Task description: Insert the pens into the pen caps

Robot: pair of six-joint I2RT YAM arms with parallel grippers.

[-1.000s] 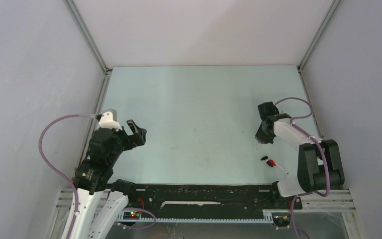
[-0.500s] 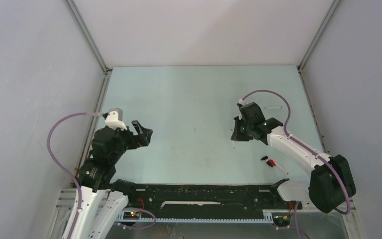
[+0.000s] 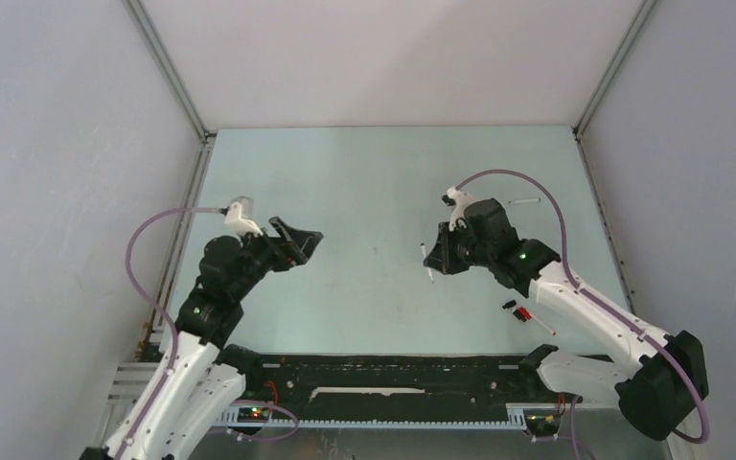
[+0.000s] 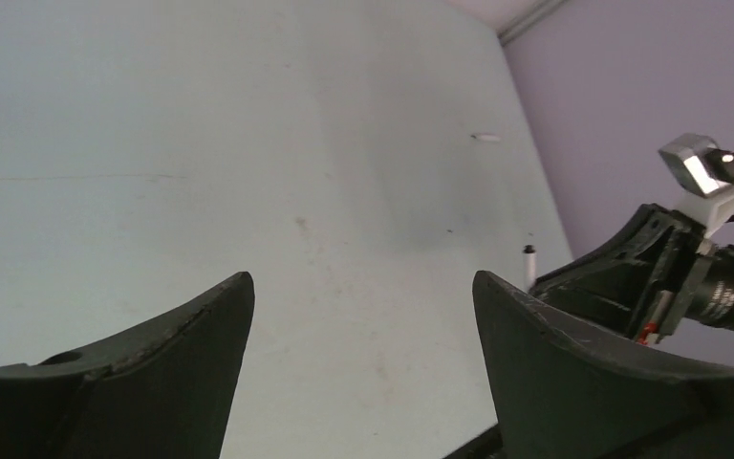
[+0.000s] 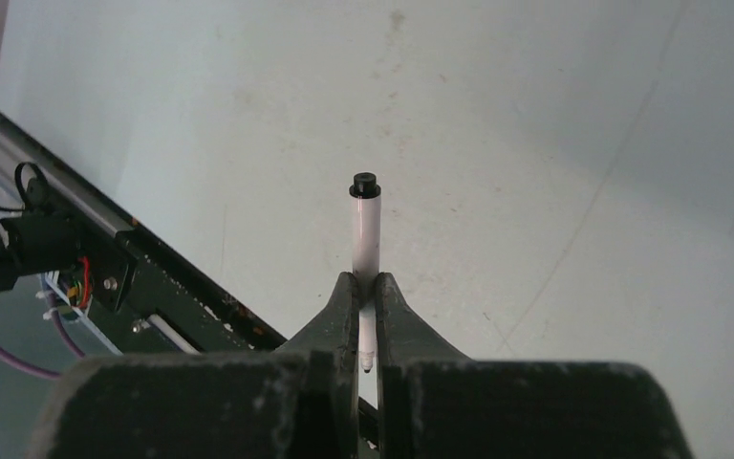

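My right gripper (image 3: 433,261) is shut on a white pen (image 3: 426,262) and holds it above the middle of the table. In the right wrist view the pen (image 5: 366,229) sticks out past the closed fingertips of the gripper (image 5: 365,280), with a small black end on top and its nib toward the camera. My left gripper (image 3: 300,243) is open and empty, apart from the pen to its right. In the left wrist view the gripper (image 4: 361,282) faces the held pen (image 4: 528,268). A second white pen (image 3: 525,202) lies at the far right. A black cap (image 3: 509,305) lies near the right front.
A red-and-black piece with a white pen (image 3: 535,320) lies next to the black cap. The second white pen also shows in the left wrist view (image 4: 485,138). A black rail (image 3: 393,369) runs along the table's near edge. Grey walls enclose the table.
My right arm has swung left toward the table's middle with the pen in its grip. My left gripper has moved right and forward toward the middle, staying open.
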